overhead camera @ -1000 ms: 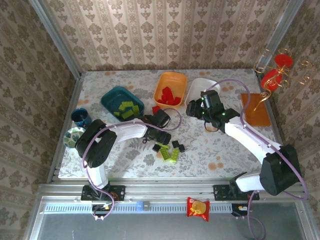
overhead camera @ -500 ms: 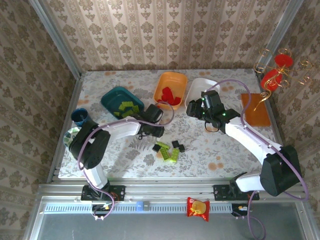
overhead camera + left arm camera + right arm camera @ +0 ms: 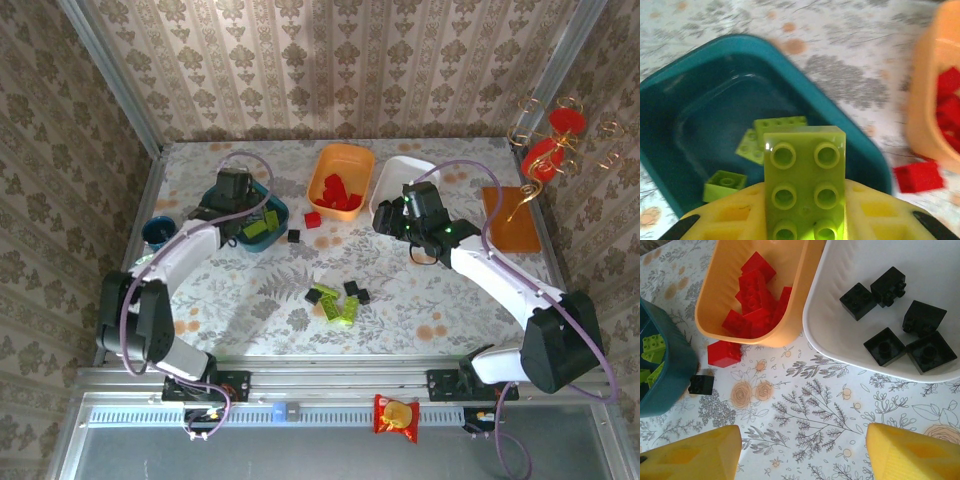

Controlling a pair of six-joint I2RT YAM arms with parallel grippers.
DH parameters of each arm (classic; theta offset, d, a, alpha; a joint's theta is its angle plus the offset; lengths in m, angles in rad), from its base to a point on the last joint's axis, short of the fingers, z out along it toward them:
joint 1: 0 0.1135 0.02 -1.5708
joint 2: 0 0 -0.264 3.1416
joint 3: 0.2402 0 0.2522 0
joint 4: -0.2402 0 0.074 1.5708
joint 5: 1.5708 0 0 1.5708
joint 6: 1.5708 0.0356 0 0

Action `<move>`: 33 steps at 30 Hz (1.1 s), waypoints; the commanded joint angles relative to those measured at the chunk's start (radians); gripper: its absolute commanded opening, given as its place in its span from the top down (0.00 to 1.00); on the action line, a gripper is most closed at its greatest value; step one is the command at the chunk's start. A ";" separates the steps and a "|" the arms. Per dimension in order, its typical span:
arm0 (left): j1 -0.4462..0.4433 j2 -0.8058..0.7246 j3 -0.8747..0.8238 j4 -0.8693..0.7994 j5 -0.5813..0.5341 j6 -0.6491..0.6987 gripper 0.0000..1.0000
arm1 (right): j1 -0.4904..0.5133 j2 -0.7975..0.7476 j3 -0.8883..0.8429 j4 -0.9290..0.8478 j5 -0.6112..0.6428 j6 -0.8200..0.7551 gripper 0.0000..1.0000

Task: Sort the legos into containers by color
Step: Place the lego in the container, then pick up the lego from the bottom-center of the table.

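Observation:
My left gripper (image 3: 250, 225) is shut on a lime green lego (image 3: 805, 180) and hangs over the dark teal tub (image 3: 222, 197), which holds more green legos (image 3: 760, 140). The orange tub (image 3: 341, 160) holds red legos (image 3: 752, 295); the white tub (image 3: 840, 335) holds several black legos (image 3: 885, 346). A red lego (image 3: 313, 219) and a black lego (image 3: 293, 236) lie loose beside the teal tub. Green legos (image 3: 338, 306) and black legos (image 3: 356, 292) cluster mid-table. My right gripper (image 3: 805, 450) is open above bare cloth near the white tub.
A small dark blue cup (image 3: 160, 232) and a green patterned dish (image 3: 145, 270) stand at the left edge. An orange flat board (image 3: 510, 222) lies at the right, with a red and gold ornament (image 3: 548, 150) behind it.
My left arm has swung from the middle of the table back and left to the teal tub, carrying a green lego. The right arm has stayed put.

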 commanded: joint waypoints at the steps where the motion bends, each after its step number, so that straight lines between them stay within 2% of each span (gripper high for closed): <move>1: 0.030 0.080 0.039 0.001 -0.048 -0.023 0.69 | -0.005 -0.029 -0.014 0.003 -0.001 0.021 0.32; 6: 0.044 0.149 0.076 0.013 -0.030 -0.028 0.66 | -0.003 -0.046 -0.035 -0.010 -0.044 0.024 0.32; 12: 0.057 0.121 0.071 0.032 0.031 -0.055 0.29 | 0.013 -0.056 -0.102 -0.016 -0.094 0.043 0.30; 14: 0.051 0.082 0.067 0.039 0.062 -0.066 0.21 | 0.025 -0.053 -0.113 -0.026 -0.111 0.040 0.30; 21: -0.032 -0.089 0.006 0.049 0.136 -0.060 0.08 | 0.127 0.030 -0.106 -0.119 -0.170 -0.021 0.32; 22: -0.053 -0.118 -0.013 0.048 0.139 -0.057 0.01 | 0.147 0.059 -0.105 -0.137 -0.177 -0.032 0.33; 28: -0.166 -0.251 -0.151 0.057 0.159 -0.059 0.00 | 0.204 0.165 -0.145 -0.138 -0.234 -0.037 0.38; 33: -0.195 -0.371 -0.275 0.075 0.163 -0.100 0.00 | 0.230 0.186 -0.155 -0.125 -0.250 -0.050 0.42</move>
